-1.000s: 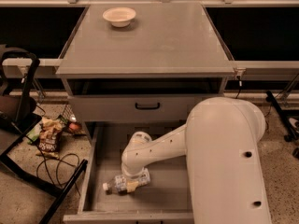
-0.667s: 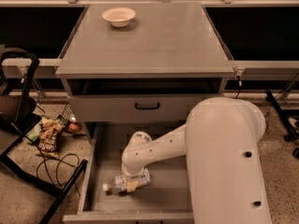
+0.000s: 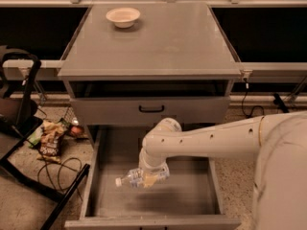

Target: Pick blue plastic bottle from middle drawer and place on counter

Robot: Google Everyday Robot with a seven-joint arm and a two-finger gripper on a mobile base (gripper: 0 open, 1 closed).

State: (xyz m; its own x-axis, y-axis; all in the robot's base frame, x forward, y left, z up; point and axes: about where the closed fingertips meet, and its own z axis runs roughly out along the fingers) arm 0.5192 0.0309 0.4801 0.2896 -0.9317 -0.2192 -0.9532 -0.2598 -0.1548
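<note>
1. Your claw [image 3: 152, 175] is gripping the small clear blue-labelled plastic bottle [image 3: 130, 179], now lifting it off the floor of the wide grey metal drawer [image 3: 189, 201]
2. You are likely raising it next toward the flat grey tabletop [image 3: 153, 47]

This looks like a robot test lab. A plain grey metal drawer cabinet [image 3: 192, 110] stands alone on speckled flooring [image 3: 24, 202], with a cream bowl [image 3: 123, 17] on its desk [image 3: 158, 44] at 11 o'clock. Loose black cables [image 3: 61, 169] and snack packets [image 3: 48, 139] lie on the floor at 9 o'clock. At 6 o'clock, a white robot arm's [image 3: 211, 139] end effector [image 3: 151, 176] grips a blue plastic bottle [image 3: 133, 178] over the open middle drawer [image 3: 158, 201].
</note>
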